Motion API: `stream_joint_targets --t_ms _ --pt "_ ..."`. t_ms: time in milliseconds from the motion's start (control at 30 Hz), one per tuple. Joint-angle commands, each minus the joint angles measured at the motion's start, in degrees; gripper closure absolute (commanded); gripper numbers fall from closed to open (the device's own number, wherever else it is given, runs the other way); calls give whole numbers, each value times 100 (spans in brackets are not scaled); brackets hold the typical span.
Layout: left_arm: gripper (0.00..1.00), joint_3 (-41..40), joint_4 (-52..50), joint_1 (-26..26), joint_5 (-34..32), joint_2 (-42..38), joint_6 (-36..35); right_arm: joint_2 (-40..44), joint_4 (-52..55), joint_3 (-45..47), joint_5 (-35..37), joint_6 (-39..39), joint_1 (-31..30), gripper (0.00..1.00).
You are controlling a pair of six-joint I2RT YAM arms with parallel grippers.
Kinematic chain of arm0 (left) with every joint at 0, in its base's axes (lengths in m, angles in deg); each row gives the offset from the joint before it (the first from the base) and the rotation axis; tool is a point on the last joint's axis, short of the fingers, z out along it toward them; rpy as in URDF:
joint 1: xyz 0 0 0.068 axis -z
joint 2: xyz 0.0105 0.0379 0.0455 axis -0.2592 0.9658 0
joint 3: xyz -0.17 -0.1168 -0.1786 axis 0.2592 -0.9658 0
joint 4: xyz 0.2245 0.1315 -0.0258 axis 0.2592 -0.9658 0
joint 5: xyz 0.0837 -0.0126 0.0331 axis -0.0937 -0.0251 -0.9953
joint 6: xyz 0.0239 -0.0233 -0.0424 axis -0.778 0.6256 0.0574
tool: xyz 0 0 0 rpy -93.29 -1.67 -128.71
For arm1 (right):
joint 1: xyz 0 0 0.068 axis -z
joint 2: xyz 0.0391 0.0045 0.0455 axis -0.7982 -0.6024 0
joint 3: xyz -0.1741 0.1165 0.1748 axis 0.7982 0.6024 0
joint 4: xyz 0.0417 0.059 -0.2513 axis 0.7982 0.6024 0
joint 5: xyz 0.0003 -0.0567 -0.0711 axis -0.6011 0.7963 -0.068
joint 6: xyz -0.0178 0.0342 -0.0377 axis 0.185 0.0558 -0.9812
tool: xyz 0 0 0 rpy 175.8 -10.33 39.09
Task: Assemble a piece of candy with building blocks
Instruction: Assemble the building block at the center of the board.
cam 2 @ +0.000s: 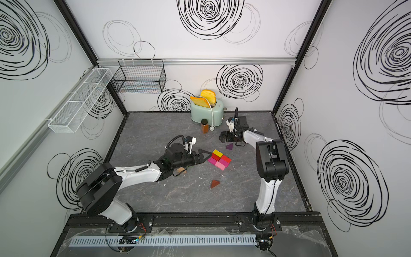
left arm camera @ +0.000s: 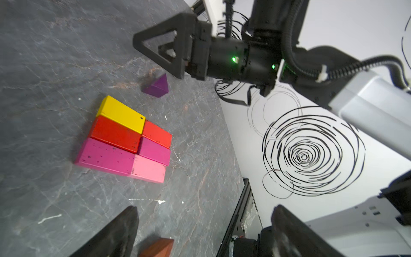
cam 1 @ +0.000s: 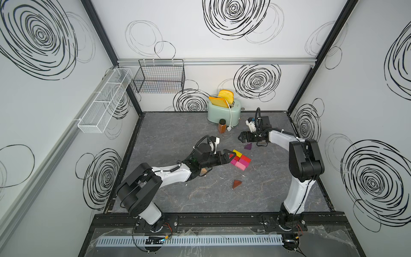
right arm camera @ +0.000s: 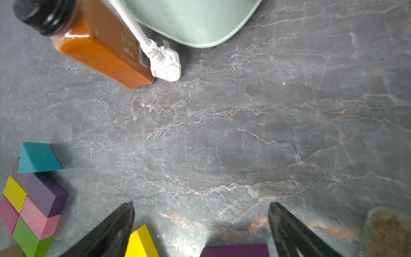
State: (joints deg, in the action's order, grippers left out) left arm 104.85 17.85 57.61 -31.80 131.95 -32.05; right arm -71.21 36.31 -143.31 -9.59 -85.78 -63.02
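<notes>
Several flat building blocks lie pressed together mid-table: a yellow brick (cam 1: 237, 153) (left arm camera: 121, 116), a red one (cam 1: 245, 158), a magenta one (left arm camera: 104, 155) and a pink one (cam 1: 241, 165). A purple wedge (cam 1: 248, 146) (left arm camera: 156, 86) lies just behind them, and a brown wedge (cam 1: 236, 184) (left arm camera: 158, 248) lies in front. My left gripper (cam 1: 230, 156) (left arm camera: 205, 208) is open at the cluster's left edge, holding nothing. My right gripper (cam 1: 240, 136) (right arm camera: 201, 205) is open over bare table behind the purple wedge. In the right wrist view a teal wedge (right arm camera: 37, 156) adjoins purple, yellow, pink and green bricks.
A mint toaster (cam 1: 223, 111) with yellow toast stands at the back, its white plug (right arm camera: 165, 64) beside a brown spice jar (cam 1: 221, 126) (right arm camera: 95, 42). A tan wedge (cam 1: 203, 171) lies under my left forearm. A black wire basket (cam 1: 159, 76) and a white one (cam 1: 104, 102) hang on the walls.
</notes>
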Motion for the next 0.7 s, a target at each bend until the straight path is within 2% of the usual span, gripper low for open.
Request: stream_joint_targets --t_ms 0,333,667 --pt "2 -86 -52 -12 8 -234 -125 -205 312 -299 -83 -207 -102 3" --pt "2 -139 -30 -53 16 -292 -136 -333 547 -260 -19 -281 -110 5" --pt "2 -213 76 -55 26 -272 -99 -193 713 -33 9 -301 -110 12"
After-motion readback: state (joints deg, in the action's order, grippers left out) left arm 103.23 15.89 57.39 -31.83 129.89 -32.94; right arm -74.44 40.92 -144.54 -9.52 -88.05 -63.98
